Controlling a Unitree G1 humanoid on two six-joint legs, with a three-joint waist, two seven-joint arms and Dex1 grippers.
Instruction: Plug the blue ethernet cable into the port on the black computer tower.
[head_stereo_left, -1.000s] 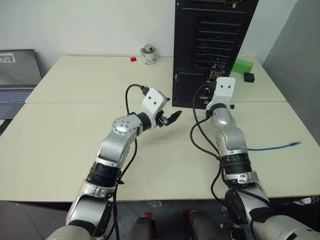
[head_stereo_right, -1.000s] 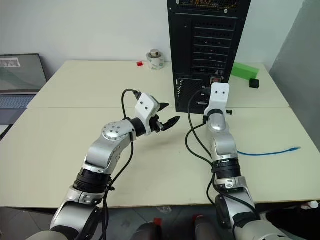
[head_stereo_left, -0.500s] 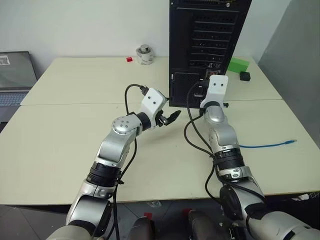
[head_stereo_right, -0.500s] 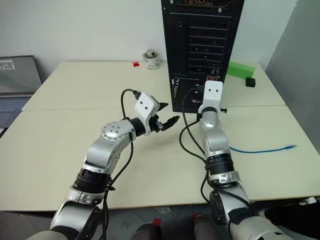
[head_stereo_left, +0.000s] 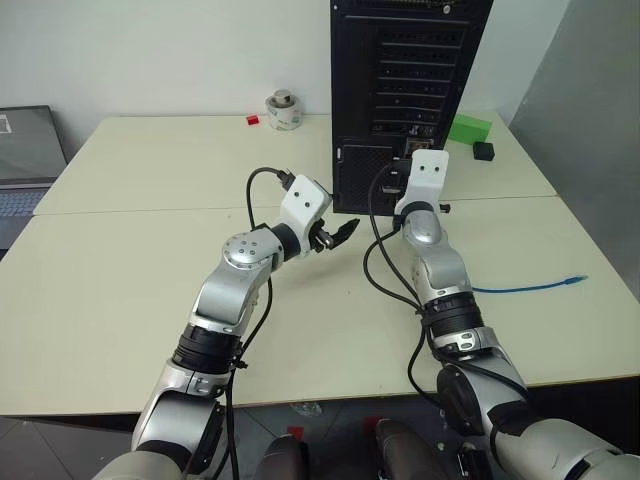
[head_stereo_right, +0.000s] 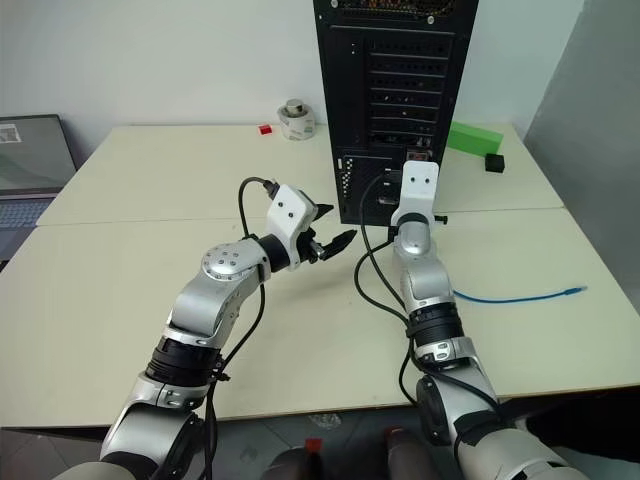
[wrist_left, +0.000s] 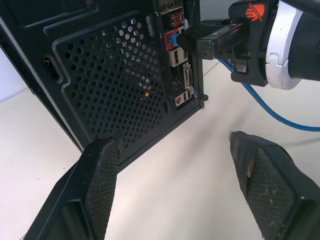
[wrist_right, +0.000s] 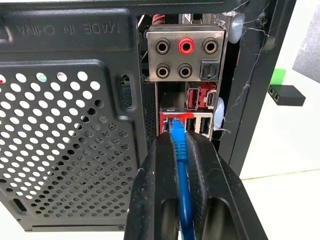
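The black computer tower (head_stereo_left: 410, 90) stands at the back of the table, rear face toward me. My right gripper (wrist_right: 178, 137) is shut on the blue ethernet cable (wrist_right: 181, 170) just behind its plug. The plug's tip sits at the mouth of the port (wrist_right: 171, 123), a red-framed socket in the connector strip; how deep it goes I cannot tell. The rest of the cable (head_stereo_left: 520, 289) trails right across the table. My left gripper (head_stereo_left: 335, 235) hovers open and holds nothing, low beside the tower's mesh vent (wrist_left: 120, 85), its fingers (wrist_left: 102, 170) wide apart.
A grey laptop (head_stereo_left: 25, 150) lies at the far left. A small metal cylinder (head_stereo_left: 283, 110) and a red piece (head_stereo_left: 253, 120) sit behind, left of the tower. A green block (head_stereo_left: 468, 128) and a small black box (head_stereo_left: 485, 151) lie to its right.
The tower, table and laptop have shifted left in the head camera's picture. My right gripper has edged closer to the tower's rear with the cable. The left gripper has stayed put.
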